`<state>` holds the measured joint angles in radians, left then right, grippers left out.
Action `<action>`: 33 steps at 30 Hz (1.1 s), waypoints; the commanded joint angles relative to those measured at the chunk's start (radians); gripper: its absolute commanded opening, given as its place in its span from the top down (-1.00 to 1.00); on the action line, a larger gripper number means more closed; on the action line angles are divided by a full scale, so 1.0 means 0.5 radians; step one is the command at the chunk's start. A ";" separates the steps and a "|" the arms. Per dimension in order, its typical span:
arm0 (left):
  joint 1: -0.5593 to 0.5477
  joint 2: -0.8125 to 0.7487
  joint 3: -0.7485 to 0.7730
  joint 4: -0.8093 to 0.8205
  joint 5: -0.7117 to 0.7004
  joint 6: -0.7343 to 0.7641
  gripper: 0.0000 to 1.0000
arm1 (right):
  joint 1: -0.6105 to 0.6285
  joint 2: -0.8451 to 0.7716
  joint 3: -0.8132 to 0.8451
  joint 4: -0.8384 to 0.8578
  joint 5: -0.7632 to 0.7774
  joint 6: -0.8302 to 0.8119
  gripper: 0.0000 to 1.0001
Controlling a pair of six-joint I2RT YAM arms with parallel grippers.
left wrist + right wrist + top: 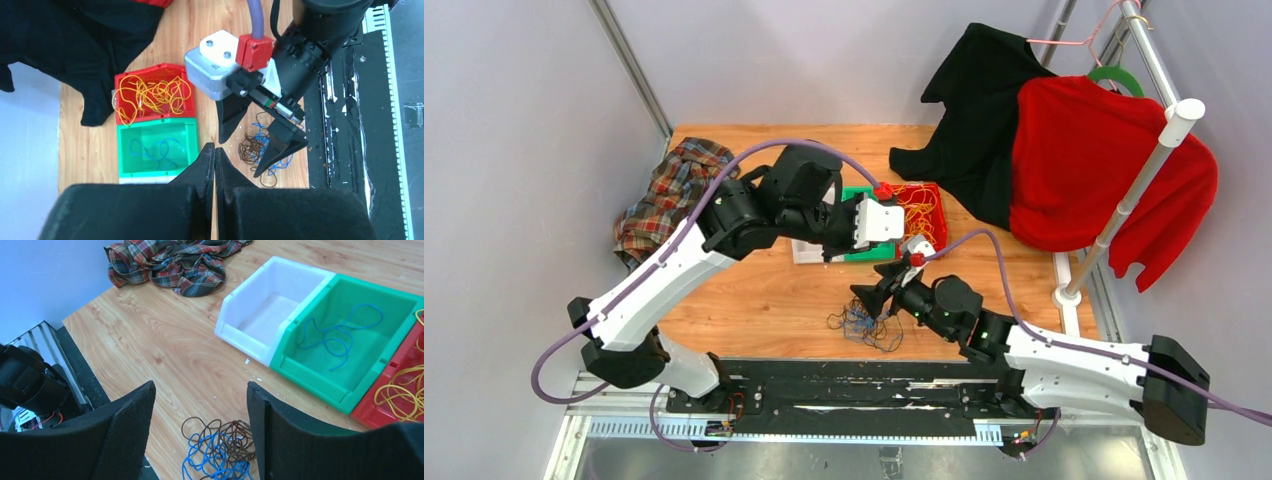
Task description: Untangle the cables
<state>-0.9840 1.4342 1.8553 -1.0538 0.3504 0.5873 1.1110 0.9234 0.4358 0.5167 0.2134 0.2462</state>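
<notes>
A small tangle of blue and dark brown cables [864, 326] lies on the wooden table near the front edge. My right gripper [200, 387] hangs open well above the tangle [220, 450], a finger on each side, touching nothing. My left gripper [214, 148] is shut and empty, hovering beside the green bin [187, 137]. That bin holds a loose blue cable [335, 335]. Several yellow cables [150, 95] lie in the red bin [120, 117] next to it. The white bin [235, 330] holds nothing.
A plaid cloth [669, 195] lies at the table's left edge. A black garment [974, 110] and a red garment [1094, 170] hang on a rack [1134, 200] at the back right, the black one draping onto the table. A black rail [854, 385] runs along the near edge.
</notes>
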 commanded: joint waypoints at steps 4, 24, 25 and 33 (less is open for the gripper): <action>0.000 -0.160 -0.343 -0.049 -0.119 0.060 0.99 | 0.019 -0.061 -0.037 0.082 0.324 0.005 -0.22; -0.139 0.242 -1.384 0.383 -0.050 0.361 -0.45 | 0.014 -0.749 -0.221 -1.180 0.829 0.352 -0.24; -0.144 0.265 -1.400 0.408 -0.053 0.393 -0.44 | 0.014 -0.721 -0.209 -1.181 0.856 0.352 -0.24; -0.155 0.468 -1.366 0.607 -0.207 0.526 -0.31 | 0.012 -0.625 -0.168 -1.146 0.919 0.332 -0.12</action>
<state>-1.0515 1.6390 1.1500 -0.8234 0.2901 0.7956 1.1114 0.6052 0.3157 -0.0517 0.6140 0.4019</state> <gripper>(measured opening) 0.680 0.579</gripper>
